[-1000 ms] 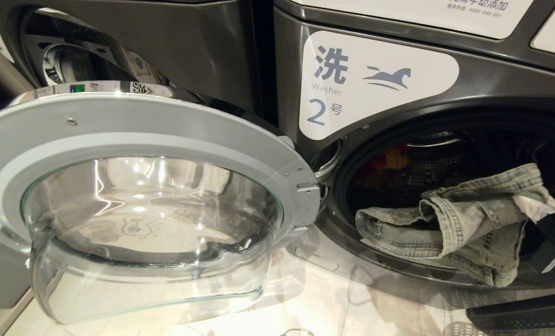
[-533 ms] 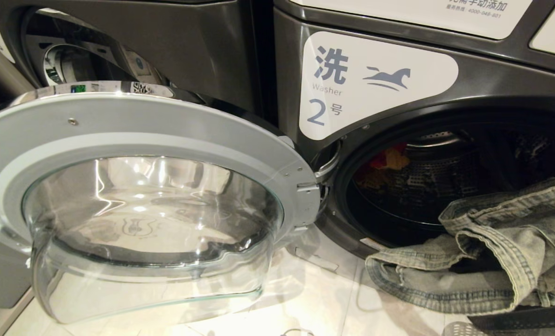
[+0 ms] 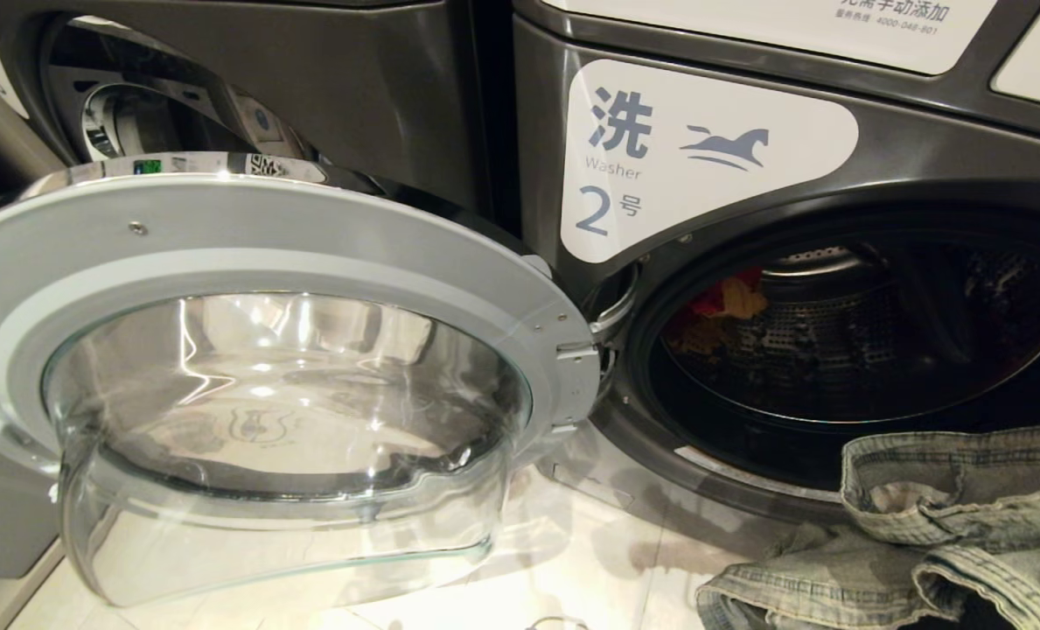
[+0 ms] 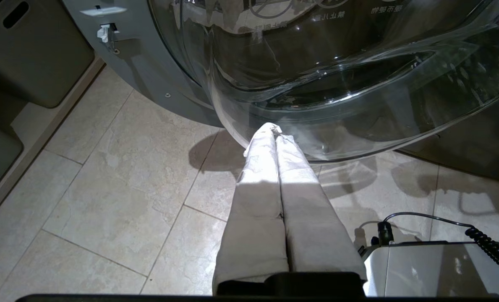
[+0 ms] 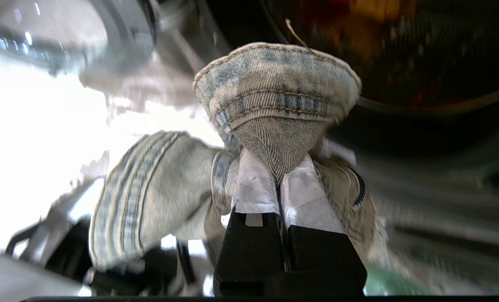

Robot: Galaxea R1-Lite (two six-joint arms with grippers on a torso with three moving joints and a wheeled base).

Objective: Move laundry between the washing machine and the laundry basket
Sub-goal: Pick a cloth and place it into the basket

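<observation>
1. Right gripper (image 5: 279,176): jaws clamped on a fold of the jeans (image 3: 939,525). The rest of the cloth hangs past the pads.
2. Jeans are outside the washer (image 3: 747,219), in front of its open mouth, drooping toward the floor (image 3: 589,560).
3. Red and yellow laundry (image 3: 725,297) sits deep in the drum.
4. Basket (image 5: 383,285): only a green edge shows, close under the right jaws, so the drop looks short and downward.
5. Left gripper (image 4: 272,131): closed, empty, low by the door (image 3: 248,350). The right arm is nearer.
</observation>
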